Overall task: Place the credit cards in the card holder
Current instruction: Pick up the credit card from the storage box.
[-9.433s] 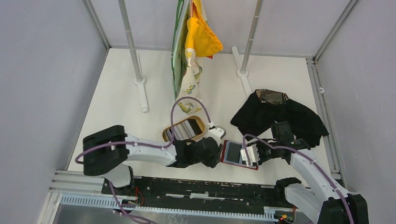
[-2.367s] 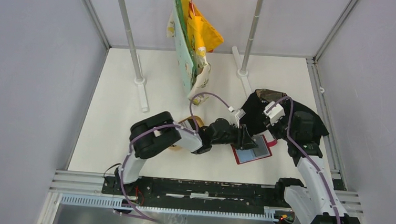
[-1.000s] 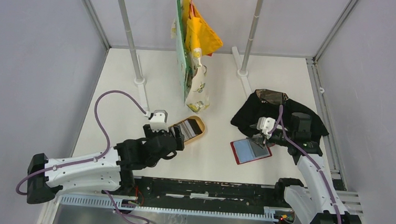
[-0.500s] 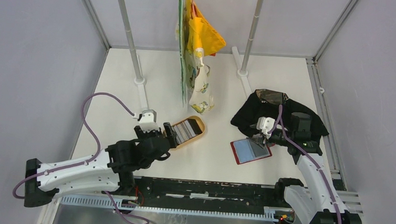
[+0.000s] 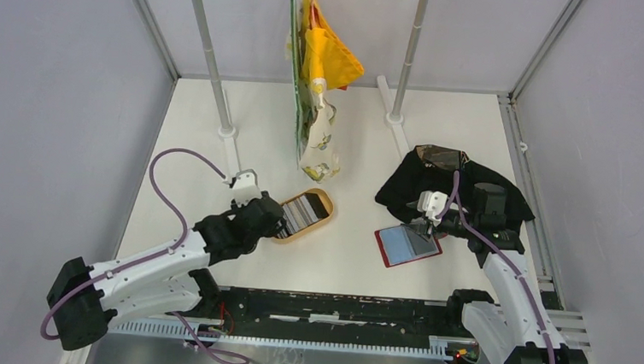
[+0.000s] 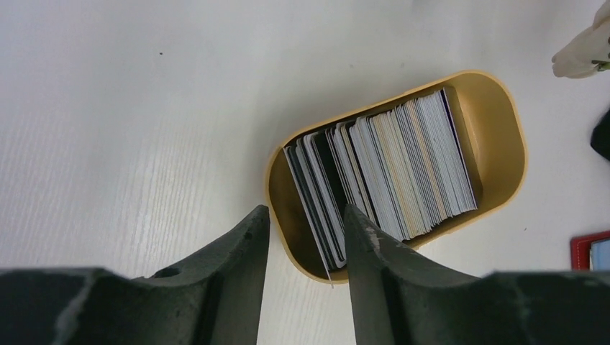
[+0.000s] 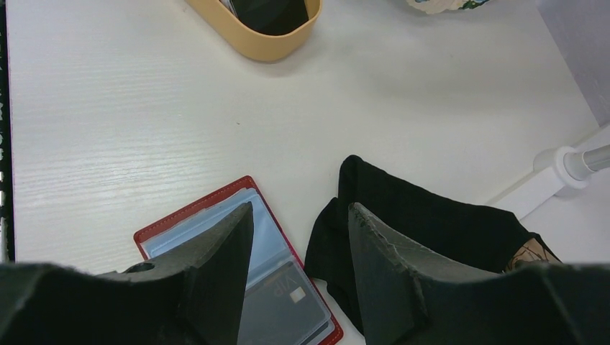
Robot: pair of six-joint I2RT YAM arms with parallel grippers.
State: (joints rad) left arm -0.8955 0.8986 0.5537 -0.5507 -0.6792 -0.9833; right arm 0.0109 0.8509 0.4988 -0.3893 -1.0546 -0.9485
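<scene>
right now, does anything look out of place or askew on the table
Nothing spilled or damaged. The card holder lies open and turned askew, close beside a crumpled black cloth. The credit cards stand on edge, leaning, in a tan tray that also sits at a slant.

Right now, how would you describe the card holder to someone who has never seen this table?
On the white table, look at the right half, where a black cloth lies crumpled. At the cloth's near edge, the card holder lies open and flat. Its red border and clear pockets set it apart from the tan oval tray of cards on its left.
</scene>
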